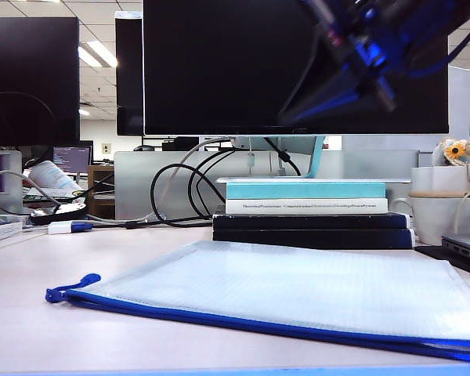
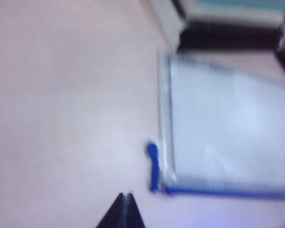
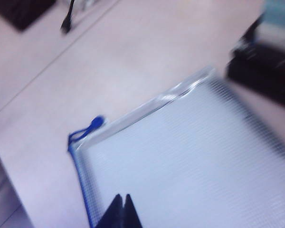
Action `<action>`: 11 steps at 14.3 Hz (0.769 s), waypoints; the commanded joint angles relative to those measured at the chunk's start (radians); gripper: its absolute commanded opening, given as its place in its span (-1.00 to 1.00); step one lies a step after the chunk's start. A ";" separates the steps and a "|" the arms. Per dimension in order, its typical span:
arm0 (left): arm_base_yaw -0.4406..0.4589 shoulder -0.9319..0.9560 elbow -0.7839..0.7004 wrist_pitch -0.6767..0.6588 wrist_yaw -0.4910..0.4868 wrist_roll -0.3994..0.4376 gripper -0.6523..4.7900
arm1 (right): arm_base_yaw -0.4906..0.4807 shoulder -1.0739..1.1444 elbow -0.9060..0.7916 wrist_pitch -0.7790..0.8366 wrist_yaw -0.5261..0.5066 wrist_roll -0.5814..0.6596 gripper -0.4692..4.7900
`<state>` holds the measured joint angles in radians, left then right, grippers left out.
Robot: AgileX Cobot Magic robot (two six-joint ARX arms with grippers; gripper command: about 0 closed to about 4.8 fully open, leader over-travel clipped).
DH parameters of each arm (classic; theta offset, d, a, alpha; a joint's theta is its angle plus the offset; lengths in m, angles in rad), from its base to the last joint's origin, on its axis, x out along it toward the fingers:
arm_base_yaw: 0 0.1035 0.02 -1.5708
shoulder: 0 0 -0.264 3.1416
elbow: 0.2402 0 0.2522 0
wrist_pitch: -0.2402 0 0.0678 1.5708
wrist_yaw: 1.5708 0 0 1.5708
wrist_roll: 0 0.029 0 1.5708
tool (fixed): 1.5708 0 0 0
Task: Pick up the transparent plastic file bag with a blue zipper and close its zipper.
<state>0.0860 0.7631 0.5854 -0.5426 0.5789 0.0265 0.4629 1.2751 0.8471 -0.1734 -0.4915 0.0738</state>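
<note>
File bag (image 1: 298, 290) flat on table (image 1: 141, 251) at front edge, zipper (image 1: 282, 327) along its front side, pull (image 1: 72, 287) at left end. Books (image 1: 309, 213) stacked behind bag. Left gripper (image 2: 125, 211) over bare table beside pull; right gripper (image 3: 121, 211) over bag.

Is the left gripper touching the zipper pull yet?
Apart. In the left wrist view, bare table separates the shut left gripper from the zipper pull at the file bag corner.

The file bag (image 1: 298, 290), a translucent whitish mesh pouch, is laid flat on the table near its front edge, in front of the stacked books. The blue zipper (image 1: 258, 323) is carried along its front long edge, its cord pull loop (image 1: 72, 287) at the left corner.
</note>
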 commanded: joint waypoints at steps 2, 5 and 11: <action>-0.389 0.275 0.151 0.050 -0.453 -0.016 -0.78 | 0.001 -0.002 0.005 -0.045 -0.007 -0.049 -0.82; -0.436 0.695 0.263 0.124 -0.308 -0.060 -0.62 | 0.027 -0.002 0.005 -0.122 -0.008 -0.056 -0.68; -0.444 0.750 0.289 0.055 -0.332 -0.014 -0.43 | 0.027 -0.001 0.005 -0.071 -0.004 -0.056 -0.65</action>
<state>-0.3542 1.5162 0.8711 -0.4934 0.2493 0.0177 0.4889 1.2762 0.8478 -0.2703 -0.4934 0.0208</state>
